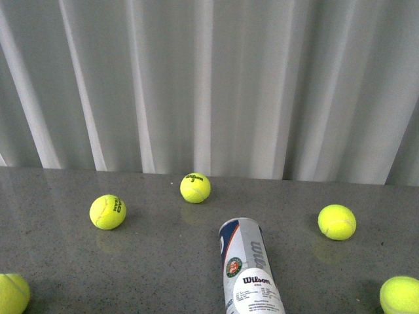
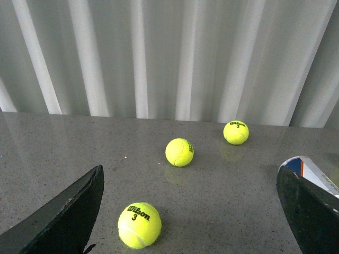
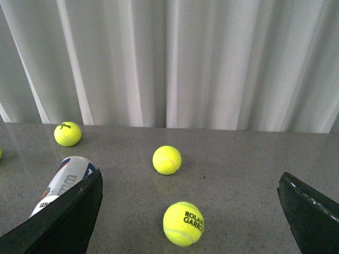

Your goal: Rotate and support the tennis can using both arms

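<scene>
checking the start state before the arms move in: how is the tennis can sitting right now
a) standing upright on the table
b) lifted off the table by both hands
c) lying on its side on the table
c: the tennis can lies on its side on the table, and the left hand and right hand are both open, not closed on it.

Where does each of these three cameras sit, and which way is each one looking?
Front view: on the robot's body, facing across the table to the curtain; the tennis can lies close; no arm shows.
Left wrist view: on the left wrist, looking forward between the open jaws of the left gripper.
Right wrist view: likewise, between the open jaws of the right gripper.
Shared: all three show the tennis can.
</scene>
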You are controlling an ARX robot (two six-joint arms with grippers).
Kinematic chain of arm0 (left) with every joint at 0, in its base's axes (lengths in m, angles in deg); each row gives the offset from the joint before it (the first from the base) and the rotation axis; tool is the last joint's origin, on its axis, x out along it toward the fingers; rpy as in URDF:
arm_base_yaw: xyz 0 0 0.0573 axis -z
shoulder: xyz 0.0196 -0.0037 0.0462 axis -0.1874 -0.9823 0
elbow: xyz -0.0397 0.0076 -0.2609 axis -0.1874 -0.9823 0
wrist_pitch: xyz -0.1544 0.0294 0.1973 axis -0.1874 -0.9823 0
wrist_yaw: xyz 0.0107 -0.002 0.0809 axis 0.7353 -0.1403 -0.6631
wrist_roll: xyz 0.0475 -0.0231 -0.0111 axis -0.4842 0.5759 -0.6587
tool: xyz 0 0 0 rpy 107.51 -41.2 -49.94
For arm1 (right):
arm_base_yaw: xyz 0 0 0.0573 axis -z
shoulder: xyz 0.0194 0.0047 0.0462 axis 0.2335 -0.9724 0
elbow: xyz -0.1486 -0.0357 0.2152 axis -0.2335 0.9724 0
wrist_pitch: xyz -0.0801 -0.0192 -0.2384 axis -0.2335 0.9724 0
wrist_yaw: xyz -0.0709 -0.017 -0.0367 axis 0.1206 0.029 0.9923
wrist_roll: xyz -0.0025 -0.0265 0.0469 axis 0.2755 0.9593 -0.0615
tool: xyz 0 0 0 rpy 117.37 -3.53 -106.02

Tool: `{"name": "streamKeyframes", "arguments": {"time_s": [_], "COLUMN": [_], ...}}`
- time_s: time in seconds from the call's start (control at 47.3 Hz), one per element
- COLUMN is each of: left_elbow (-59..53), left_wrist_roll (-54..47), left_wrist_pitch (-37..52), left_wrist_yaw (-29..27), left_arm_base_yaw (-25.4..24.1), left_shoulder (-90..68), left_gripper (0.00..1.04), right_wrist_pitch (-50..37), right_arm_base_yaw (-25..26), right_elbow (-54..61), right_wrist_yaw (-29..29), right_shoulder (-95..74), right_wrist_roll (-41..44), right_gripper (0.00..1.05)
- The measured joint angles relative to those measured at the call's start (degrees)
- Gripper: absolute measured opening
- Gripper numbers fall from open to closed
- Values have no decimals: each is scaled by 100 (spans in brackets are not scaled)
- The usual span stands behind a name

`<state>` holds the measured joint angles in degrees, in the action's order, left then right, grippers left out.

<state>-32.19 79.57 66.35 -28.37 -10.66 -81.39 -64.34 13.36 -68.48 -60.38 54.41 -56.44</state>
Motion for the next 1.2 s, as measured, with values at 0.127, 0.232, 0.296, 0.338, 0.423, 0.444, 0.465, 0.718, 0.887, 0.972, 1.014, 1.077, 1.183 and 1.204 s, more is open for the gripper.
{"name": "streamKeyframes", "arguments": {"time_s": [0.127, 0.232, 0.296, 0.338, 0.423, 0.444, 0.465, 0.718, 0.887, 0.972, 1.014, 1.077, 1.183, 1.204], "left_elbow": [0, 0, 0, 0, 0, 0, 0, 0, 0, 0, 0, 0, 0, 0], "left_wrist_roll": [0, 0, 0, 0, 0, 0, 0, 0, 0, 0, 0, 0, 0, 0], "left_wrist_pitch": [0, 0, 0, 0, 0, 0, 0, 0, 0, 0, 0, 0, 0, 0], "left_wrist_yaw": [0, 0, 0, 0, 0, 0, 0, 0, 0, 0, 0, 0, 0, 0], "left_arm_base_yaw": [0, 0, 0, 0, 0, 0, 0, 0, 0, 0, 0, 0, 0, 0], "left_shoulder": [0, 0, 0, 0, 0, 0, 0, 0, 0, 0, 0, 0, 0, 0], "left_gripper": [98, 98, 98, 98, 98, 98, 98, 98, 98, 98, 98, 98, 98, 98], "right_wrist_pitch": [0, 0, 0, 0, 0, 0, 0, 0, 0, 0, 0, 0, 0, 0], "right_arm_base_yaw": [0, 0, 0, 0, 0, 0, 0, 2, 0, 2, 0, 0, 0, 0], "right_elbow": [0, 0, 0, 0, 0, 0, 0, 0, 0, 0, 0, 0, 0, 0], "right_wrist_yaw": [0, 2, 2, 2, 2, 0, 0, 2, 2, 0, 0, 0, 0, 2], "right_shoulder": [0, 0, 0, 0, 0, 0, 0, 0, 0, 0, 0, 0, 0, 0], "right_wrist_roll": [0, 0, 0, 0, 0, 0, 0, 0, 0, 0, 0, 0, 0, 2], "right_gripper": [98, 98, 98, 98, 98, 98, 98, 98, 98, 98, 98, 98, 98, 98]}}
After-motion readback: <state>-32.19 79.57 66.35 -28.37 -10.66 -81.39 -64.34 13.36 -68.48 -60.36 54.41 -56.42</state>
